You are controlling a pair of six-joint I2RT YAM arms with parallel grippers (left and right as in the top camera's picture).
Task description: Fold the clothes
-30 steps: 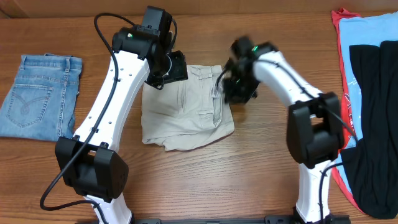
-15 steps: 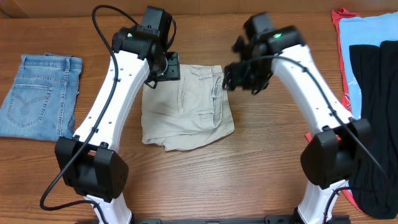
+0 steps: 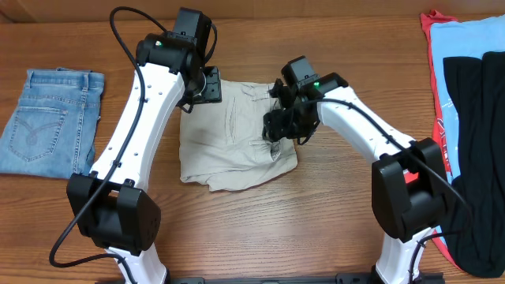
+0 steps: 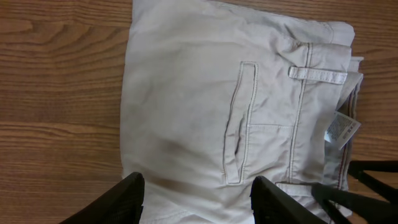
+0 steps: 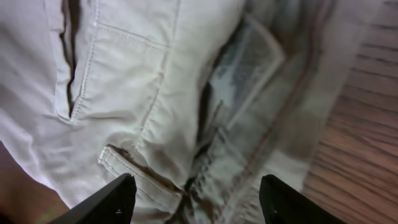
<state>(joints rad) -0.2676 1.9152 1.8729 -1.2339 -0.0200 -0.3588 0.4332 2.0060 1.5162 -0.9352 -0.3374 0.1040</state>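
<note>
1 view, overhead, shows denim garment [image 3: 51, 118] beside khaki shorts [image 3: 229, 154].

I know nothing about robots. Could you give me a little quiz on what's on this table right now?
1. True or false: the right gripper is shut on the shorts.
2. What lies at the table's left end? A jeans, B towel, C socks.
3. Fill in: the top garment of the pile at the right is ___.
Key: 1 false, its jaws stand open; 2 A; 3 black.
</note>
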